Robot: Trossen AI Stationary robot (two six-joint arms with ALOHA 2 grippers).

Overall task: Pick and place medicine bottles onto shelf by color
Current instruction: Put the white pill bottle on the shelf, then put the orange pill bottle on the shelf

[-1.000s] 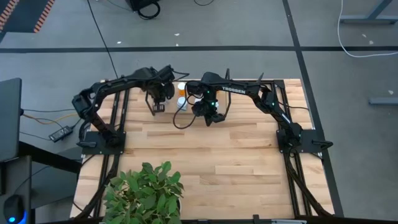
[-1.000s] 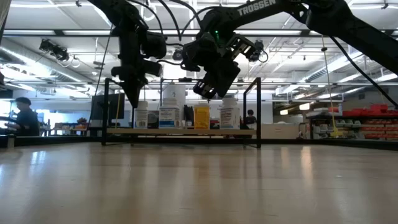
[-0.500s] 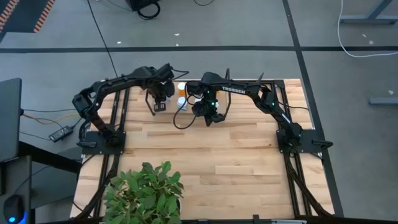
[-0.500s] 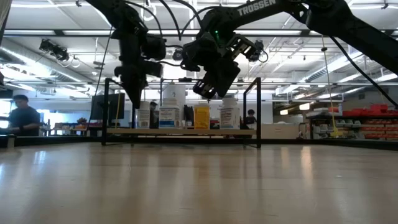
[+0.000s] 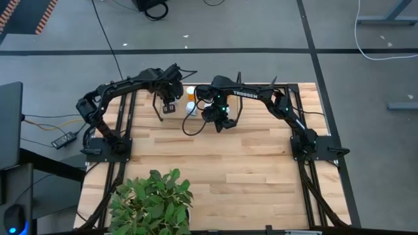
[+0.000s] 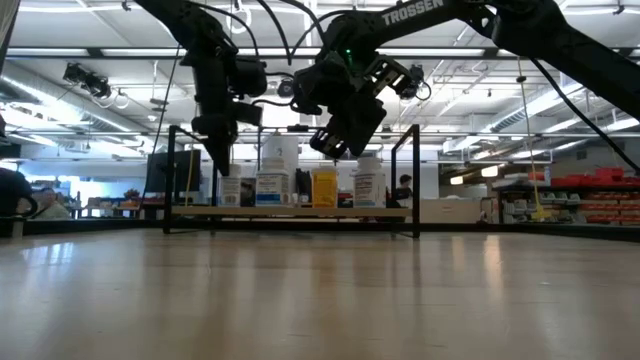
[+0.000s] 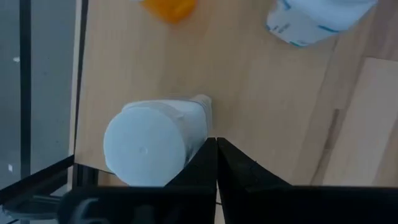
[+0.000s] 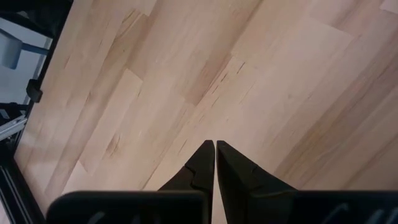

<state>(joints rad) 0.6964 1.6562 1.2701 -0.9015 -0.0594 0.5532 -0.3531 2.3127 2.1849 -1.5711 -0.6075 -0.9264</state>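
The shelf (image 6: 300,211), a light-wood board between black uprights, stands at the table's far side. On it stand white bottles (image 6: 270,186) (image 6: 368,184) and an orange one (image 6: 323,187). My left gripper (image 6: 219,168) is shut and points down over the shelf's left end. Its tips (image 7: 216,144) are right beside a white-capped white bottle (image 7: 149,144) standing on its base. Further along the board are an orange bottle (image 7: 168,9) and a blue-labelled white bottle (image 7: 314,22). My right gripper (image 6: 333,152) hangs shut and empty in front of the shelf, over bare tabletop (image 8: 215,144). My left gripper's shut fingertips (image 7: 208,155) come from above, right beside the upper side (image 7: 198,118) of the white bottle. I cannot tell whether they touch it. The bottle stands upright on the shelf board.
A potted plant (image 5: 153,202) sits at the table's near left edge. The wide wooden tabletop (image 5: 248,170) lies between the plant and the shelf. The shelf's black uprights (image 6: 416,180) rise at both ends. A person shows far back in the room (image 6: 15,195).
My left gripper has turned a little. Its shut tip has swung slightly toward the far edge, closer to the white bottle at the shelf's left end. The person in the background has moved left.
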